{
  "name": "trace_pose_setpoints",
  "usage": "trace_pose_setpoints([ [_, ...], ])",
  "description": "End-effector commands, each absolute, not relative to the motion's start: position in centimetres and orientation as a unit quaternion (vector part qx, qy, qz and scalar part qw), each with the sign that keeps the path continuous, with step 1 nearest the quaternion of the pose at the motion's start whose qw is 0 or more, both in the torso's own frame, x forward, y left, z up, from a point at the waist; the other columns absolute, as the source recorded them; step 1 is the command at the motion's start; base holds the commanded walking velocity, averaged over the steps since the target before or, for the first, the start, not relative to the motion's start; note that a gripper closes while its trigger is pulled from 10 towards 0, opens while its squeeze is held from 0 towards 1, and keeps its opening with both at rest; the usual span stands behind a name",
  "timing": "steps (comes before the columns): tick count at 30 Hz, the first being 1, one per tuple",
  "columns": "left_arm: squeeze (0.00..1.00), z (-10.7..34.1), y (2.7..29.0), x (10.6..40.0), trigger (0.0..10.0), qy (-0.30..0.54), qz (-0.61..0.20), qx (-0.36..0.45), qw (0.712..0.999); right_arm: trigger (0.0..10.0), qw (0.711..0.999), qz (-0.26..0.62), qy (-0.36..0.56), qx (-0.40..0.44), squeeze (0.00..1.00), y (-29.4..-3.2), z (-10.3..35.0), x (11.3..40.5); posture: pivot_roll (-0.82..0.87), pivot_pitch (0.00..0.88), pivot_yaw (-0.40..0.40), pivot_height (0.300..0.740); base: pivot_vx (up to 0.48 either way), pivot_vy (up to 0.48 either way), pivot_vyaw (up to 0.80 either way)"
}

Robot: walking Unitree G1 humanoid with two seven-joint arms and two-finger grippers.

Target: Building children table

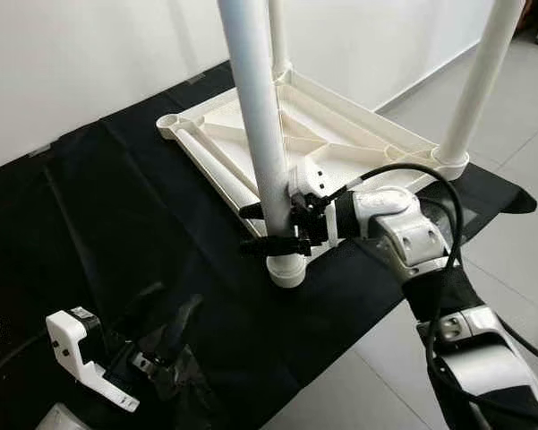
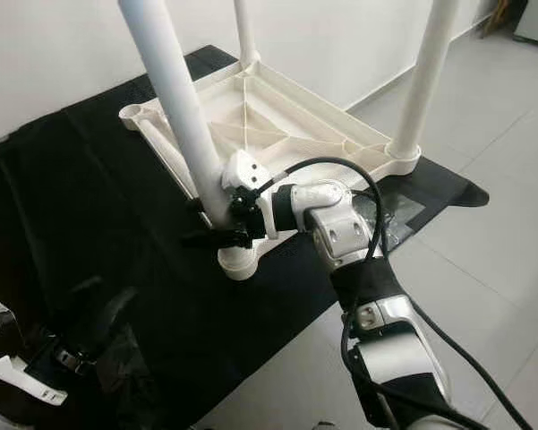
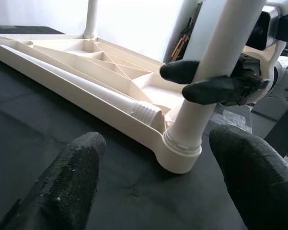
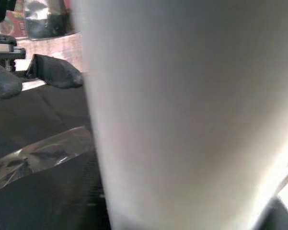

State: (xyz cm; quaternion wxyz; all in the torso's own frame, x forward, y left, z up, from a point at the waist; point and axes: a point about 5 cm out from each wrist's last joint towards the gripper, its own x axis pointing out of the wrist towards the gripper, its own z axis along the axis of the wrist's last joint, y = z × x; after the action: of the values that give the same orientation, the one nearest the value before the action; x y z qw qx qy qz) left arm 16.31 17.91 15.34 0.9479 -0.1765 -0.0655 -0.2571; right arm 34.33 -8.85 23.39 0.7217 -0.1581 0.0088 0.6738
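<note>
Head eyes look down; both wrist views closely face the near leg (image 1: 261, 134).

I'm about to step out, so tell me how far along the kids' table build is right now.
The white tabletop lies upside down on the black cloth. Three legs stand in corner sockets. The right gripper has its jaws closed around the near leg, just above its socket. The fourth leg lies loose inside the frame, and one corner socket is empty. The left gripper waits open beside the table. Left: fit that leg, then flip the table.
</note>
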Motion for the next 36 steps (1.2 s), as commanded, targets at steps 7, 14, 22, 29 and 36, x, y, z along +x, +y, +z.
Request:
trace_pose_setpoints([
  [7, 0.00, 15.2, 17.9, 15.9, 10.0, -0.062, -0.251, -0.176, 0.950, 0.0, 0.767, 0.614, -0.007, -0.187, 0.00, -9.4, 22.8, 34.0, 0.01, 0.177, 0.114, 0.740, 0.000, 0.000, 0.00],
  [14, 0.00, 15.3, 18.2, 16.2, 10.0, -0.065, -0.249, -0.175, 0.950, 0.0, 0.953, 0.280, 0.071, -0.092, 0.00, -7.7, 17.5, 31.1, -0.01, 0.187, 0.122, 0.740, 0.000, 0.000, 0.00],
  [22, 0.00, 15.2, 18.3, 16.6, 10.0, -0.065, -0.252, -0.173, 0.950, 0.0, 0.957, 0.279, 0.053, -0.062, 0.00, -5.1, 18.0, 31.1, -0.01, 0.178, 0.126, 0.740, 0.000, 0.000, 0.00],
  [29, 0.00, 15.2, 18.2, 16.6, 10.0, -0.071, -0.249, -0.174, 0.950, 10.0, 0.926, 0.370, 0.027, -0.065, 1.00, -4.1, 20.1, 32.0, -0.01, 0.181, 0.116, 0.740, 0.000, 0.000, 0.00],
  [36, 0.00, 15.4, 17.8, 16.5, 10.0, -0.074, -0.250, -0.177, 0.949, 10.0, 0.801, 0.575, -0.023, -0.168, 0.00, -5.7, 22.5, 32.0, 0.00, 0.185, 0.107, 0.740, 0.000, 0.000, 0.00],
])
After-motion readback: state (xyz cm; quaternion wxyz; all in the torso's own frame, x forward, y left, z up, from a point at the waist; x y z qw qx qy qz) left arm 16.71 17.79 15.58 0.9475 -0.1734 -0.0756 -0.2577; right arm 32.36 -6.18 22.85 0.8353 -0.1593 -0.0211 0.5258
